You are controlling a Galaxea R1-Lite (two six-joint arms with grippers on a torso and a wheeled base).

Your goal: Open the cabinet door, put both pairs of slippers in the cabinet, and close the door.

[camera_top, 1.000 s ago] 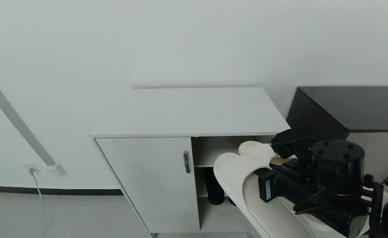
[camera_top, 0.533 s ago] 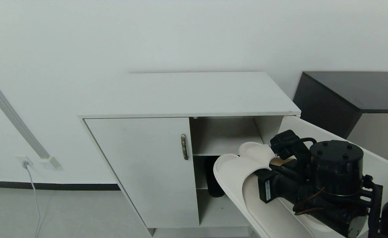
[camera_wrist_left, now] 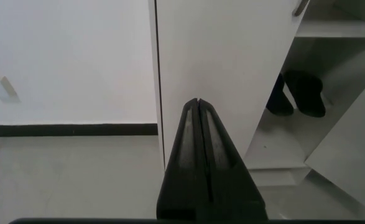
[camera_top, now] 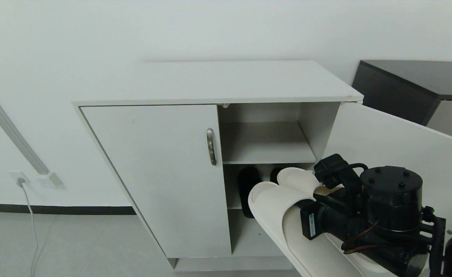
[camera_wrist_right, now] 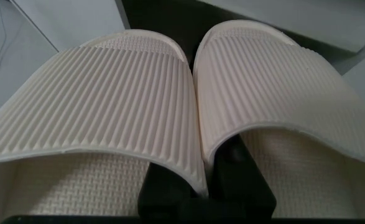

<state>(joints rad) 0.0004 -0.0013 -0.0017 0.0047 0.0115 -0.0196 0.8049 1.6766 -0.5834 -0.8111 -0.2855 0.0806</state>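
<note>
**Before the open cabinet (camera_top: 218, 82), cream slippers (camera_top: 276, 209) clamped in our right pincer (camera_wrist_right: 210, 177)**

At the cabinet's right half, we are holding the cream slippers side by side, our right pincer squeezing their two inner walls together from the heel end. Their ribbed toes are pointing toward the opening, at about the height of the middle compartment. We cannot tell whether the toes are already crossing the front edge. The right door (camera_top: 387, 142) is standing swung wide beside our right arm. The left door (camera_top: 152, 173) is sitting flush against the frame, its metal handle (camera_top: 210, 146) running upright along the inner edge.

Inside, the black slippers (camera_top: 249, 184) are resting in the middle compartment, just under the upper shelf (camera_top: 264, 144), which is lying bare. They are sitting close behind the cream toes as we are looking from the head.

Our left pincer (camera_wrist_left: 198, 109) is hanging low in front of the left door, above the grey floor (camera_wrist_left: 64, 180). Its fingers are pressing flat against each other with nothing between them.

Well off to the left, a cable is dropping from a wall socket (camera_top: 18, 180).
</note>
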